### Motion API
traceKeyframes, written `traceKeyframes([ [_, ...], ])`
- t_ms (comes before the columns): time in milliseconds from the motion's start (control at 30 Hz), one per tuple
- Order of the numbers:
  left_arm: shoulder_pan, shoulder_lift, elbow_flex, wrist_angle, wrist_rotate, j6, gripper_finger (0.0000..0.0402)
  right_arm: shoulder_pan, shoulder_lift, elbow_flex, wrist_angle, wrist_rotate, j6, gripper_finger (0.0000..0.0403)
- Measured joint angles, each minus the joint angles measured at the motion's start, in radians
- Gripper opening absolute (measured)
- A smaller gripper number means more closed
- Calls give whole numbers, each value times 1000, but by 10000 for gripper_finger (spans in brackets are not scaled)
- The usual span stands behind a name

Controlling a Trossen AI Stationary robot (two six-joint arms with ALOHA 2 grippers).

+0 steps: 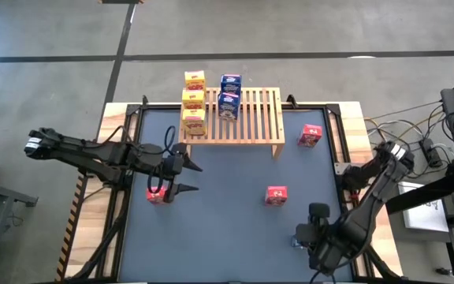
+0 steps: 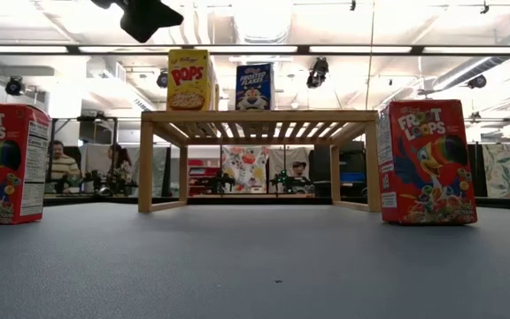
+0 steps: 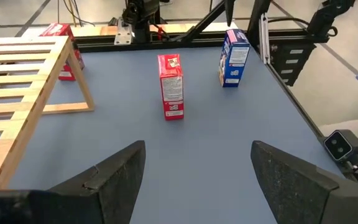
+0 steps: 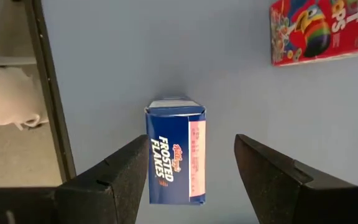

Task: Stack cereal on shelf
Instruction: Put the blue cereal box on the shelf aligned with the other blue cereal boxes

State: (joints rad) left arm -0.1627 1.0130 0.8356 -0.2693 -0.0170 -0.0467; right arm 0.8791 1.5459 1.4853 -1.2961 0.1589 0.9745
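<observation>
I am hovering my right gripper (image 4: 191, 177) directly over a blue Frosted Flakes box (image 4: 176, 149) standing at the near right corner of the table; my fingers are spread on either side of it and not touching it. My left gripper (image 1: 181, 175) is hanging above a red Froot Loops box (image 1: 157, 193) on the near left of the mat, jaws parted wide and holding nothing.

Farther out, a second red Froot Loops box (image 1: 276, 195) is standing alone mid-table, well apart from both my arms. Beyond that, a third red box (image 1: 310, 136) is sitting just beside the right leg of the wooden slatted shelf (image 1: 254, 118).

On the shelf's left end, three yellow Pops boxes (image 1: 194, 101) are lined up, with two blue Frosted Flakes boxes (image 1: 228, 95) next to them.

By my reckoning, five boxes are placed and four are waiting: the blue one under my right fingers and all three red ones.
</observation>
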Motion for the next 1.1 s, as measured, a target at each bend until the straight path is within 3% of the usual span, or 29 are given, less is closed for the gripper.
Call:
traceKeyframes([
  [467,0,0,0,-33,2,-16,275,13,61,-12,26,-1,44,332],
  [1100,0,2,0,57,2,-19,275,4,90,-119,94,-73,26,325],
])
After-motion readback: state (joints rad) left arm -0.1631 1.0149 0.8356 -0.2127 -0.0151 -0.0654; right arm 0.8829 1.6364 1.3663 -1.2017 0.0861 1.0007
